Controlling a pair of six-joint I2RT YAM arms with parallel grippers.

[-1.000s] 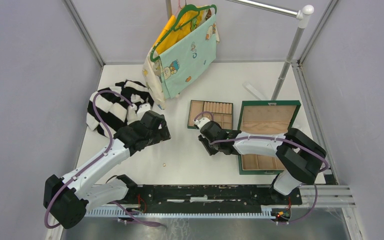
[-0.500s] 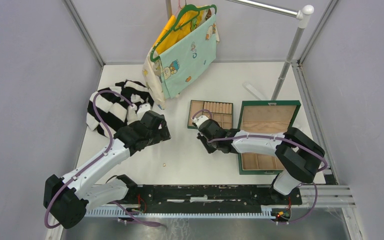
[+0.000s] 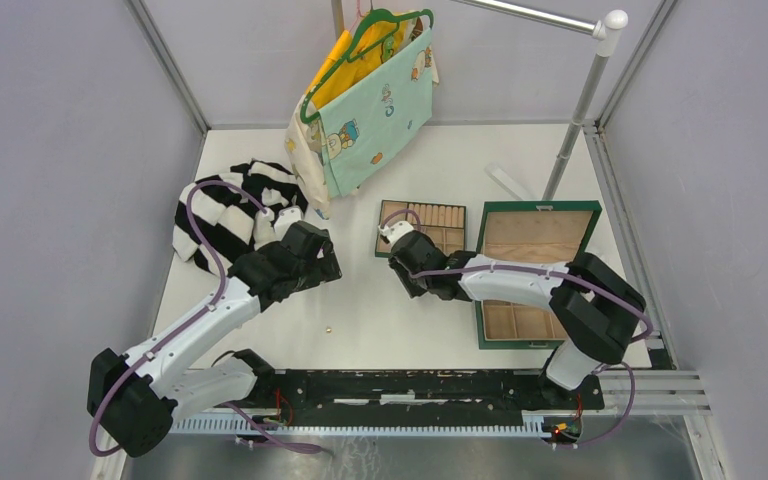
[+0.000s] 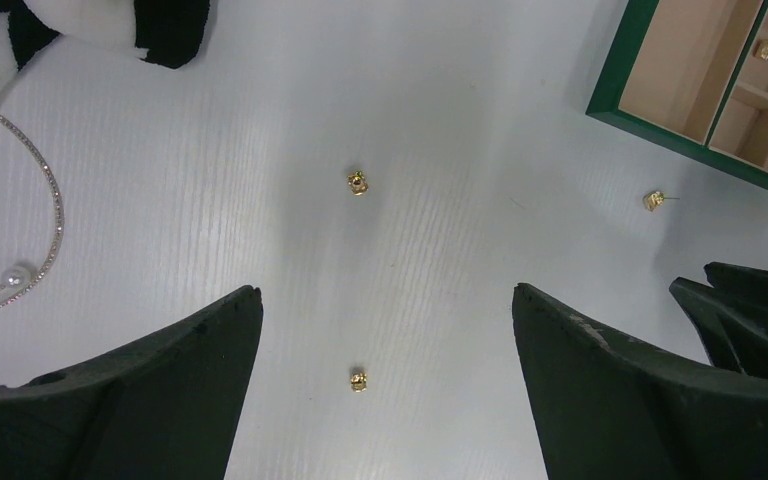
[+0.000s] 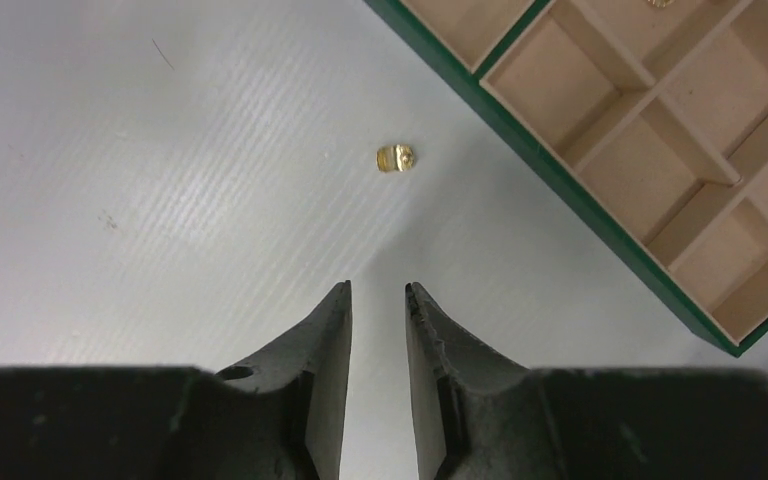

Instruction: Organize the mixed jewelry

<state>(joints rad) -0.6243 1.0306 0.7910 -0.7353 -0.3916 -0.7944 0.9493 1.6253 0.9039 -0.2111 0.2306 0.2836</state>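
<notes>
From above, the left hand (image 3: 318, 260) hangs over the white counter (image 3: 380, 310) beside a striped garment (image 3: 225, 215). The right hand (image 3: 412, 270) sits low at the front edge of the tan divided tray (image 3: 422, 228), left of the open green box (image 3: 535, 268). A lone gold speck (image 3: 329, 328) lies on the counter near the arm bases, well apart from both containers.

In the left wrist view, its fingers (image 4: 160, 400) spread wide with nothing held. An upper gold piece (image 4: 358, 183), a lower gold piece (image 4: 358, 379) and a gold stud (image 4: 652, 200) near the box corner lie loose on the counter. A pale chain (image 4: 55, 200) curls at the left. One stored gold piece (image 4: 766, 48) sits in a box compartment.

In the right wrist view, its fingers (image 5: 325, 340) stand at a narrow gap, gripping nothing. A gold bead (image 5: 396, 158) lies just ahead, just outside the box wall. The sorting looks barely begun: several pieces and the chain are not yet put away
</notes>
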